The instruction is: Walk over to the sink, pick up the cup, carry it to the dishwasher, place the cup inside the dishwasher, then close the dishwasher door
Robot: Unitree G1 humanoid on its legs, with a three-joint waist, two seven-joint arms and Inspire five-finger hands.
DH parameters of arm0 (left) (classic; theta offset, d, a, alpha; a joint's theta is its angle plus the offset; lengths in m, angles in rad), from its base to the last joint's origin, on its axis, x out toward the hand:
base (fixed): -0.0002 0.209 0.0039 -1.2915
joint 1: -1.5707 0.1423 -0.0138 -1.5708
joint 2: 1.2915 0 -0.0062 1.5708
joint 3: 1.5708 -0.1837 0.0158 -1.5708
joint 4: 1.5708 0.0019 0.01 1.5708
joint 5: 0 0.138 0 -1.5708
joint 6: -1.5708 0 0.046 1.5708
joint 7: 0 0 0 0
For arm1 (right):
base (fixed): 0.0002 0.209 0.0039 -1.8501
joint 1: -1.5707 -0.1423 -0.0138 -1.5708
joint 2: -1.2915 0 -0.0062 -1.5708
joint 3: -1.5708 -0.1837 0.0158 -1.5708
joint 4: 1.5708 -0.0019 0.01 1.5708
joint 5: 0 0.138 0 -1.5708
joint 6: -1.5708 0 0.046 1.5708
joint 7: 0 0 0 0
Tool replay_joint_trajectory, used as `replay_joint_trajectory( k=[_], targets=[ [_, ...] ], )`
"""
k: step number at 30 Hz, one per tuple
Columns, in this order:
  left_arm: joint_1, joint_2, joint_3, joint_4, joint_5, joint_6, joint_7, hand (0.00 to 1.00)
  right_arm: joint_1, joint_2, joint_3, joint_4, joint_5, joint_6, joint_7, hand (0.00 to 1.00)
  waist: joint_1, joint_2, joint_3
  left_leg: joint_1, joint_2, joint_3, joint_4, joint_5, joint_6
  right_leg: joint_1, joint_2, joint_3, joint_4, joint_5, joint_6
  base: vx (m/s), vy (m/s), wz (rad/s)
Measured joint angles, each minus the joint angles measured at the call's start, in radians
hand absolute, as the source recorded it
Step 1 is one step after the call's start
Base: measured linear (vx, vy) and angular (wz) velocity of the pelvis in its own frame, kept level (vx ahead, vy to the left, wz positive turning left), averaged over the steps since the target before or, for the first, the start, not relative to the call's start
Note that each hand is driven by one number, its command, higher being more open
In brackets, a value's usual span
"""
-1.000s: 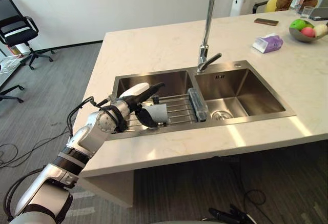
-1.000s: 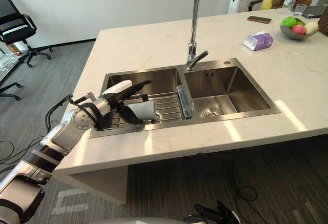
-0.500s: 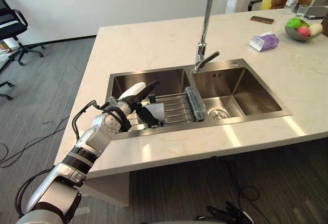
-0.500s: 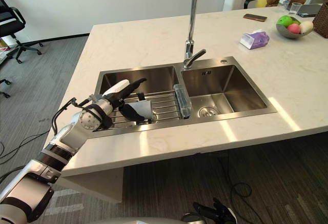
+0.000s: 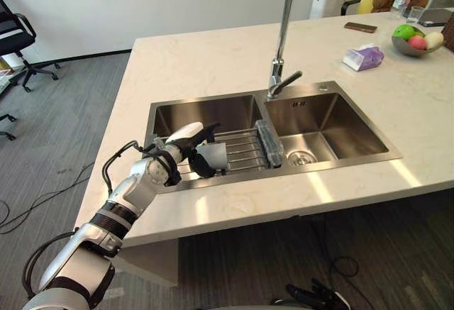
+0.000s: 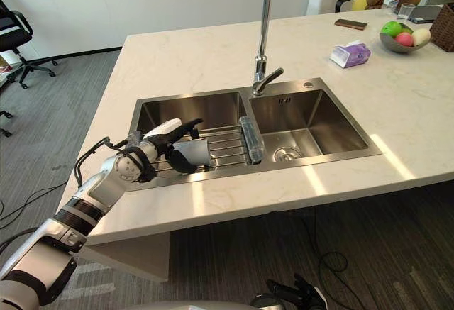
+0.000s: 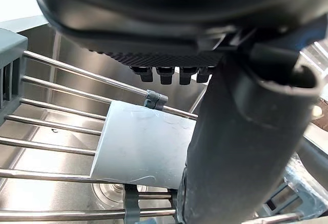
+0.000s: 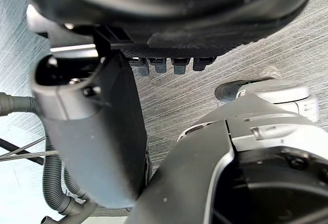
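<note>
A pale grey cup (image 5: 215, 157) lies on its side on the wire rack (image 5: 245, 150) across the left basin of the steel sink (image 5: 213, 104). My left hand (image 5: 181, 155) reaches in from the sink's front left, right up against the cup. Its fingers (image 5: 203, 130) stretch over the cup's top and stay straight. In the left wrist view the thumb (image 7: 236, 152) stands against the side of the cup (image 7: 143, 149), not curled round it. My right hand (image 8: 97, 131) hangs open above the grey floor.
A tall faucet (image 5: 282, 47) rises behind the sink's divider, where a clear grey holder (image 5: 268, 143) sits. A fruit bowl (image 5: 415, 40), a purple tissue pack (image 5: 362, 57) and a phone (image 5: 360, 27) lie far right on the counter. An office chair (image 5: 14, 30) stands far left.
My left hand has dropped lower and closer onto the cup, its fingers now nearer the cup's top. The cup has stayed on the rack. The camera has shifted a little.
</note>
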Motion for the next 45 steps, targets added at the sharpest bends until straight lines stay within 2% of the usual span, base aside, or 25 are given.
replay_joint_trajectory(
  k=[10, 18, 27, 36, 42, 43, 45],
  targets=[
    [-0.021, 0.016, -0.019, 0.0, 0.008, -0.01, -0.089, 1.0, -0.011, -0.005, 0.0, 0.0, -0.002, 0.029, 0.016, 1.0, -0.005, 0.001, 0.0, 0.0, 0.0, -0.002, 0.0, 0.0, 0.0, 0.001, 0.0, -0.002, -0.001, 0.0, 0.0, 0.0, 0.0, 0.0],
    [-0.077, 0.042, -0.058, 0.0, 0.019, -0.005, -0.235, 1.0, -0.025, -0.008, 0.0, 0.001, -0.002, 0.061, 0.037, 1.0, -0.01, 0.002, -0.001, 0.0, -0.001, -0.003, 0.0, 0.0, 0.0, 0.003, -0.001, -0.004, -0.003, 0.0, 0.0, 0.0, 0.0, 0.0],
    [-0.138, 0.049, -0.087, 0.038, 0.038, 0.02, -0.351, 1.0, -0.037, -0.015, -0.001, 0.001, -0.002, 0.098, 0.061, 1.0, -0.023, 0.007, 0.0, 0.003, 0.0, -0.004, 0.0, -0.002, -0.002, 0.012, 0.0, -0.006, -0.012, 0.0, 0.001, 0.0, 0.0, 0.0],
    [-0.181, 0.026, -0.096, 0.117, 0.061, 0.042, -0.387, 1.0, -0.051, -0.017, -0.011, 0.001, -0.002, 0.127, 0.076, 1.0, -0.041, 0.019, -0.001, 0.006, 0.0, -0.002, 0.0, -0.003, -0.003, 0.014, 0.001, -0.005, -0.013, 0.0, 0.0, 0.0, 0.0, 0.0],
    [-0.204, -0.005, -0.095, 0.199, 0.061, 0.061, -0.361, 1.0, -0.055, -0.021, -0.015, 0.0, -0.002, 0.145, 0.083, 1.0, -0.048, 0.029, -0.005, 0.008, 0.001, 0.002, 0.0, -0.004, -0.004, 0.014, 0.001, -0.001, -0.014, 0.0, 0.0, 0.0, 0.0, 0.0],
    [-0.211, -0.013, -0.095, 0.219, 0.061, 0.064, -0.354, 0.0, -0.058, -0.022, -0.016, 0.001, -0.004, 0.149, 0.085, 1.0, -0.049, 0.029, -0.005, 0.008, 0.002, 0.002, 0.0, -0.004, -0.004, 0.014, 0.001, -0.001, -0.014, 0.0, 0.0, 0.0, 0.0, 0.0],
    [-0.213, -0.018, -0.095, 0.234, 0.061, 0.071, -0.338, 0.0, -0.062, -0.023, -0.018, 0.001, -0.014, 0.151, 0.086, 1.0, -0.05, 0.029, -0.005, 0.009, 0.002, 0.004, 0.0, -0.005, -0.005, 0.014, 0.002, 0.001, -0.014, 0.0, 0.0, 0.0, 0.0, -0.02]
  ],
)
